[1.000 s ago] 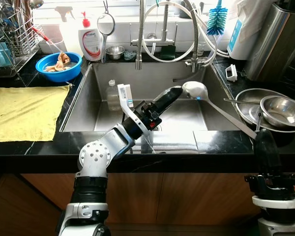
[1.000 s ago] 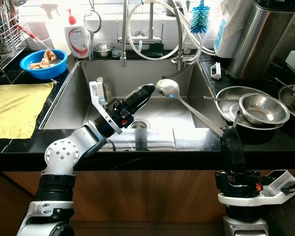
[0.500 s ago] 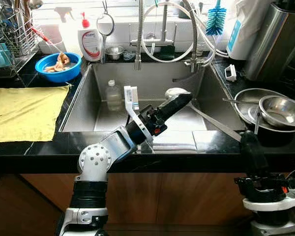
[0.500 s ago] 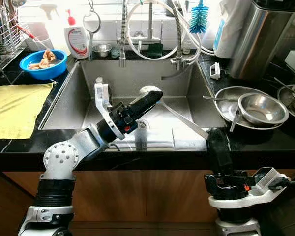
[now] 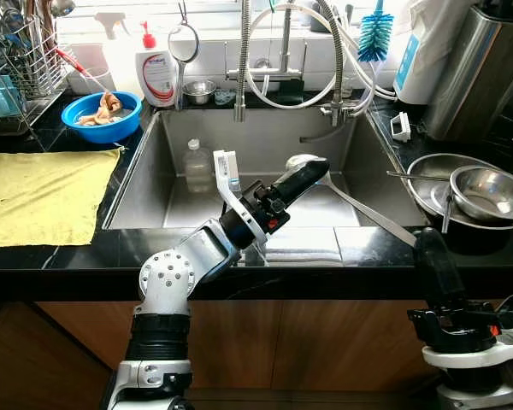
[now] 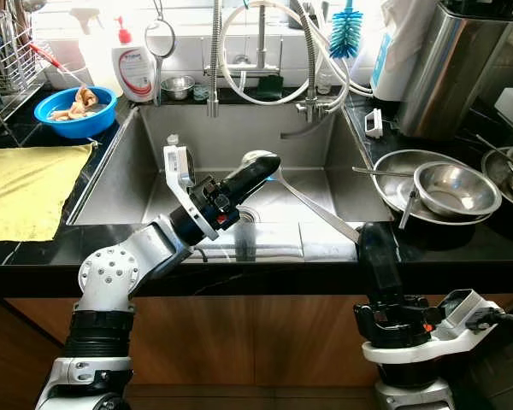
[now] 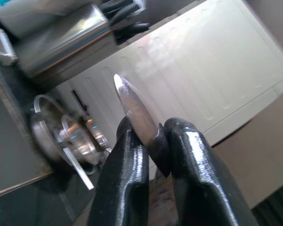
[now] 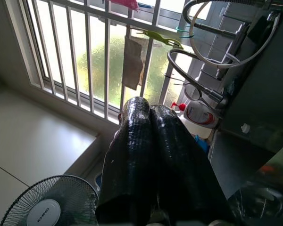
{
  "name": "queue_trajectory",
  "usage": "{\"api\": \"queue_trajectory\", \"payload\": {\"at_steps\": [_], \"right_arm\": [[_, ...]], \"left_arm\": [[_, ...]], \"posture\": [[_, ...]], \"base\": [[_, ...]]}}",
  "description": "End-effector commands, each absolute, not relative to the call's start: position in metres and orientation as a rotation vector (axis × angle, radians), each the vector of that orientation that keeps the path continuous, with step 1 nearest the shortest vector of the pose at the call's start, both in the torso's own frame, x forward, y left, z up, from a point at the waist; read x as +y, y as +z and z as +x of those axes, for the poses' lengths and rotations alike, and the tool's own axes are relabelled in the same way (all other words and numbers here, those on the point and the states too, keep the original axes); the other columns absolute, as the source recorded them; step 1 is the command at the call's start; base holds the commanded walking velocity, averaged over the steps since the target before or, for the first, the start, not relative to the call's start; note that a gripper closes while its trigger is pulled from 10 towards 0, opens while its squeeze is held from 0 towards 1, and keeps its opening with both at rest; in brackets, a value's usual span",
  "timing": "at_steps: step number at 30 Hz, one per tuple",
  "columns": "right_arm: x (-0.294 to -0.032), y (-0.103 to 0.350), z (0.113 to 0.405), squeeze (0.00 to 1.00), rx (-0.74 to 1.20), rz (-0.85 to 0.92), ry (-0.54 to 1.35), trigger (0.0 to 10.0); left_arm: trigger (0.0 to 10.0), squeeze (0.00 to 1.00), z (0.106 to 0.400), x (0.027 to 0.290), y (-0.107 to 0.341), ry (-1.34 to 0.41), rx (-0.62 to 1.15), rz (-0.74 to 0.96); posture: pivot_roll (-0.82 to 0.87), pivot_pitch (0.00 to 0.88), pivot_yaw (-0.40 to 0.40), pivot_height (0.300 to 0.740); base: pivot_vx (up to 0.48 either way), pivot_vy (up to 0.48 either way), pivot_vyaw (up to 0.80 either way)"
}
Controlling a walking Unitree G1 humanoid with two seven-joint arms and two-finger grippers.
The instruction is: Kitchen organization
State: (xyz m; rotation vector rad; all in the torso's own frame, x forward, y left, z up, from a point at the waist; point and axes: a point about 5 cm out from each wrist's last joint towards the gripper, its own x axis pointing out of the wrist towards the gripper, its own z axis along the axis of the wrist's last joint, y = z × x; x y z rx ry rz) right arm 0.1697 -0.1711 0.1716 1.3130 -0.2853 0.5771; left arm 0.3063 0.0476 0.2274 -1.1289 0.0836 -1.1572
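Observation:
A long steel ladle (image 5: 359, 205) hangs slanted over the sink (image 5: 145, 179), bowl end toward the middle and handle running down to the right. My left gripper (image 5: 312, 167) reaches across the sink and is shut on the ladle close to its bowl; in the left wrist view the steel handle (image 7: 134, 110) sticks out between the black fingers (image 7: 127, 165). My right gripper (image 5: 427, 246) stands upright at the counter's front edge, shut, right by the handle's far end. Whether it touches the handle I cannot tell. In the right wrist view the right gripper (image 8: 148, 107) has nothing showing between its fingers.
A plastic bottle (image 5: 197, 162) stands in the sink. Shiny steel lies along its front edge. Steel bowls (image 5: 487, 192) sit on the right counter. To the left are a yellow cloth (image 5: 43, 192), a blue bowl (image 5: 103, 113) and a dish rack (image 5: 17, 60). The faucet (image 5: 244, 60) hangs behind.
Over the last second the ladle and the right gripper shifted left, and the ladle's bowl came in under the left gripper's tip. In the last half second almost nothing moved.

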Motion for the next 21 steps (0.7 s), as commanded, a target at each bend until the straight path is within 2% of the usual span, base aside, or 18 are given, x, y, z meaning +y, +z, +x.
{"api": "queue_trajectory", "payload": {"at_steps": [1,9,10,11,21], "right_arm": [[-0.172,0.178,0.168,0.00,-0.317,1.268,0.601,10.0],[-0.170,0.181,0.168,0.00,-0.352,1.174,0.572,10.0],[-0.171,0.179,0.170,0.53,-0.345,1.182,0.552,10.0],[-0.171,0.180,0.170,1.00,-0.351,1.182,0.553,10.0],[-0.172,0.177,0.173,1.00,-0.347,1.169,0.522,10.0]], "left_arm": [[0.0,0.00,0.315,0.057,0.230,-1.077,0.048,-1.150],[0.0,0.00,0.318,0.062,0.231,-1.059,0.036,-1.185],[0.0,0.00,0.318,0.062,0.231,-1.057,0.040,-1.189],[0.0,0.00,0.318,0.062,0.231,-1.056,0.040,-1.190],[0.0,0.00,0.324,0.068,0.231,-1.013,0.029,-1.201]], "posture": [[-0.05,0.000,0.013,0.740],[-0.05,0.000,0.014,0.740],[-0.05,0.000,0.013,0.740],[-0.05,0.000,0.013,0.740],[-0.05,0.000,0.017,0.740]], "base": [[0.000,0.000,0.00],[0.000,0.000,0.00],[0.000,0.000,0.00],[0.000,0.000,0.00],[0.000,0.000,0.00]]}}
